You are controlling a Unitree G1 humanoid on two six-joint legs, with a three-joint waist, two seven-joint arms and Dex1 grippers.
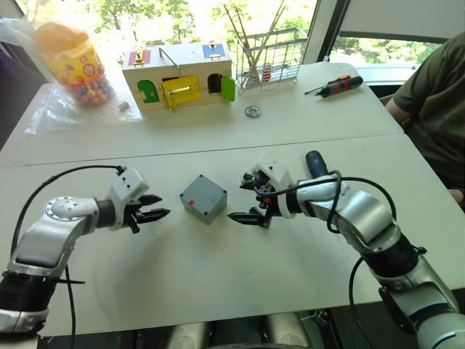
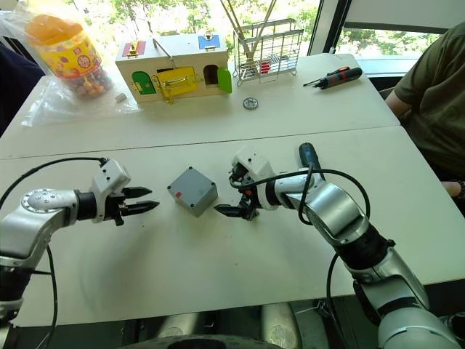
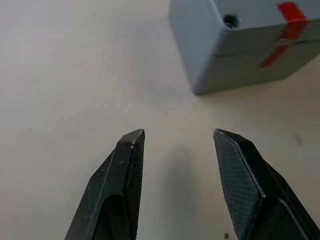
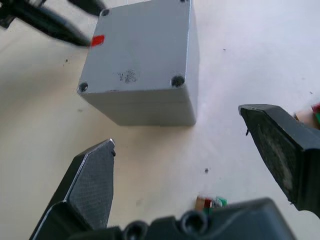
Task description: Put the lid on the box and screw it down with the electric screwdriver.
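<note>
- Overhead, from the left eye, the lid (image 1: 205, 193) already sits on the box (image 1: 201, 206), the pair lying as one grey block turned corner-on on the white table (image 1: 218, 291), between the two arms. The left gripper (image 1: 154, 207) lies just beside the block with its fingers parted and nothing in them. The right gripper (image 1: 251, 207) lies on the other side, likewise released and apart from the block. The electric screwdriver (image 1: 315, 163) lies behind the right forearm, only its dark blue end showing.
- From the right eye the layout matches; farther back stand a wooden latch box (image 2: 174, 73), a wire rack (image 2: 267, 51), a candy jar (image 2: 64, 54) and a small hand screwdriver (image 2: 336, 76), with a person's sleeve (image 2: 432, 87) at the table's edge.
- Along the left wrist, a thin seam runs round the block where lid meets box, crossed by a red mark (image 3: 282, 35); a corner screw hole (image 3: 230, 21) looks empty, though it is too dark to be sure.
- Along the right wrist, the fingers (image 4: 92, 182) stand wide, and the lid's top shows screw holes at its corners.
- My judgement: the lid is only resting, so a nudge from either claw could slide it askew or push the block away. The screwdriver is tucked behind the arm; reaching for it could sweep the forearm or its cable into the block.
</note>
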